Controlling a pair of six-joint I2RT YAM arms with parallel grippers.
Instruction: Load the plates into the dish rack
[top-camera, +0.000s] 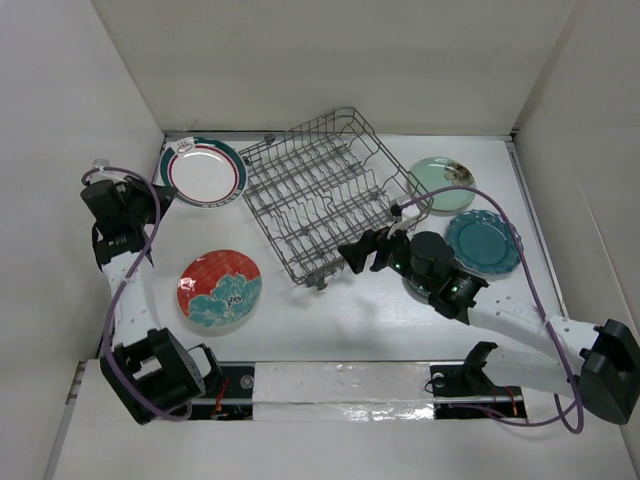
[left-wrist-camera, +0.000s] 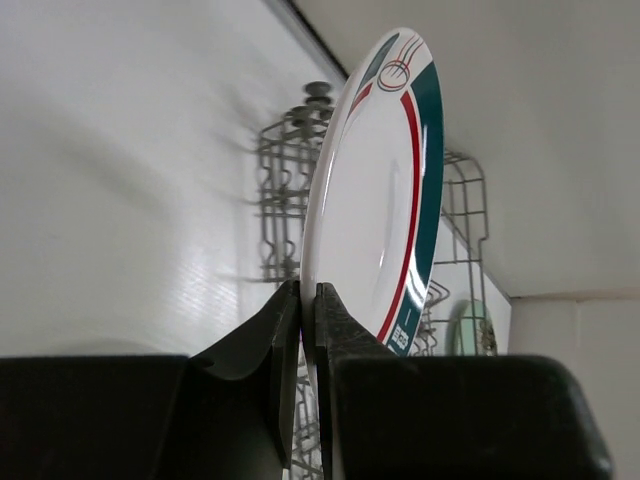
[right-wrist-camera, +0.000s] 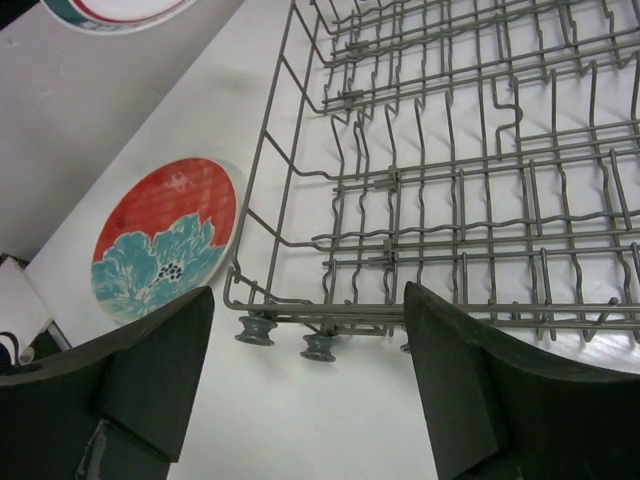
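- I work on a white counter (top-camera: 330, 320), glossy under soft light.
- A plain white back wall (top-camera: 330, 60) and side walls (top-camera: 60, 100) box me in.
- A shiny silvery strip (top-camera: 340, 382) lines my near edge.

dish rack (top-camera: 320, 195): centre | left of it: rear plate (top-camera: 204, 171), front plate (top-camera: 219, 288) | right of it: far plate (top-camera: 441, 182), near plate (top-camera: 483, 242)

The left hand (left-wrist-camera: 308, 302) pinches the lower rim of the teal-ringed plate (left-wrist-camera: 375, 190), held upright. Behind it is the dish rack (left-wrist-camera: 285, 170); at 4 o'clock, seemingly a pale green plate (left-wrist-camera: 470, 332).
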